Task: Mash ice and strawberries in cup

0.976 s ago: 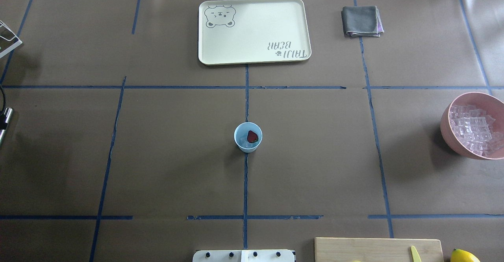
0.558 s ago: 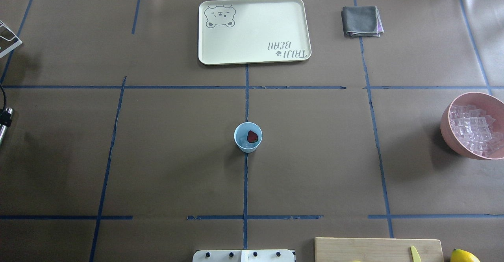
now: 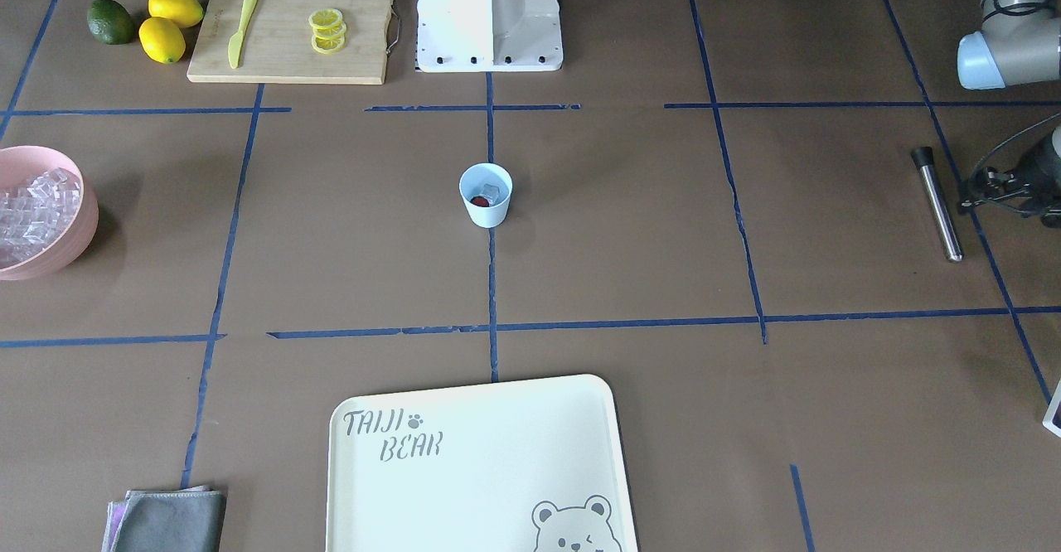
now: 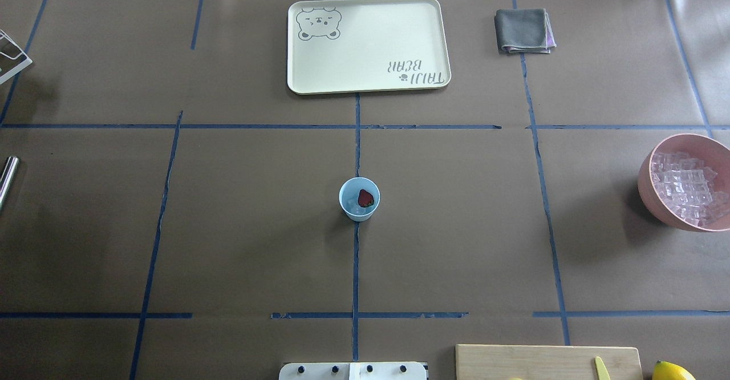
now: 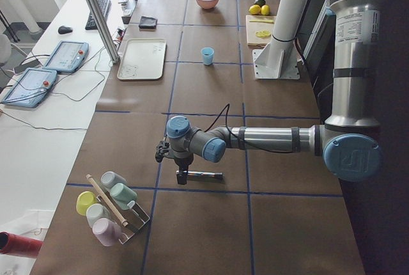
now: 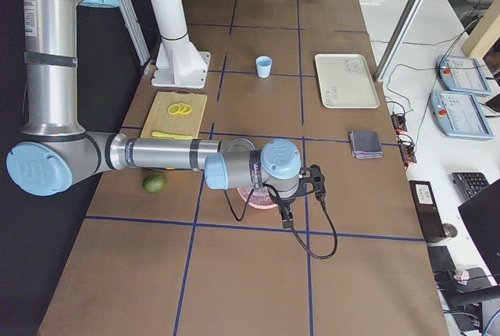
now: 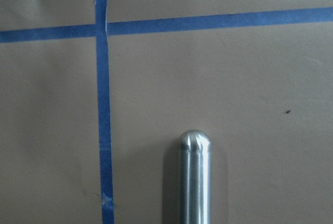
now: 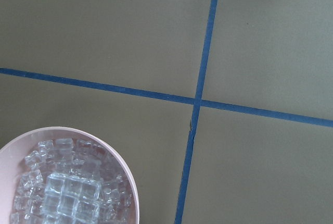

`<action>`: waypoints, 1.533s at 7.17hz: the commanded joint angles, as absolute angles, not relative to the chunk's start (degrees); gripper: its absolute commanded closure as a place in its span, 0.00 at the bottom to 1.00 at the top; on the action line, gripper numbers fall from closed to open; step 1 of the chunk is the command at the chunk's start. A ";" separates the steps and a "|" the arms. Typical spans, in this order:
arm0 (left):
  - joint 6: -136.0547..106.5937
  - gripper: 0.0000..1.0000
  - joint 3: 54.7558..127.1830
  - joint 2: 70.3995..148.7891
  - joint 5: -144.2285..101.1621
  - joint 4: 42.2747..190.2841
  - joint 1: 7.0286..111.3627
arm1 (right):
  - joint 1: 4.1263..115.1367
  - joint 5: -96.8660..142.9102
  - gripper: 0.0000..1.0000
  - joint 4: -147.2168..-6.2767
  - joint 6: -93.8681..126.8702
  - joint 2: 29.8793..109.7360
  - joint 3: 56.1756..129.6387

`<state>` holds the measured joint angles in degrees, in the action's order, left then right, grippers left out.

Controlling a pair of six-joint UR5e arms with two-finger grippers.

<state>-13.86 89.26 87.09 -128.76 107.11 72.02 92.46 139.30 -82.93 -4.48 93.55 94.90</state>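
The pale blue cup point(image 4: 359, 198) stands at the table's middle on a blue tape line, also seen in the front view as the cup point(image 3: 486, 196). Inside it lie a dark red strawberry point(image 4: 365, 198) and clear ice point(image 3: 495, 193). A steel muddler point(image 3: 937, 204) lies flat on the table far out on my left side. My left gripper point(image 5: 181, 178) hangs just over its end, and I cannot tell whether it is open. My right gripper point(image 6: 286, 222) hovers by the pink bowl point(image 4: 647, 189) full of ice cubes point(image 8: 67, 193); its state is unclear too.
A cream bear tray point(image 4: 365, 43) and a folded grey cloth point(image 4: 523, 30) lie at the far edge. Near the robot base sits a cutting board point(image 3: 290, 63) with lemon slices point(image 3: 327, 30) and a yellow knife point(image 3: 240, 28). A rack of cups point(image 5: 112, 208) stands beyond the muddler.
The dark tip of my left gripper, visible over the muddler at the overhead view's left edge, has slid out of that view. The cup and muddler have not moved.
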 commanded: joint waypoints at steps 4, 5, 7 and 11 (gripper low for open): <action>8.35 0.00 92.90 86.58 -134.56 88.78 88.75 | 92.46 139.57 0.01 -83.06 -4.31 94.13 94.75; 8.18 0.00 92.90 86.22 -136.21 88.25 90.51 | 92.46 139.74 0.01 -83.06 -4.31 94.13 94.66; 8.00 0.00 92.99 86.75 -136.23 87.10 91.49 | 92.46 139.75 0.01 -83.06 -4.31 94.22 94.66; 7.91 0.00 93.08 86.92 -136.05 87.36 91.84 | 92.46 139.83 0.01 -83.06 -4.31 94.39 93.70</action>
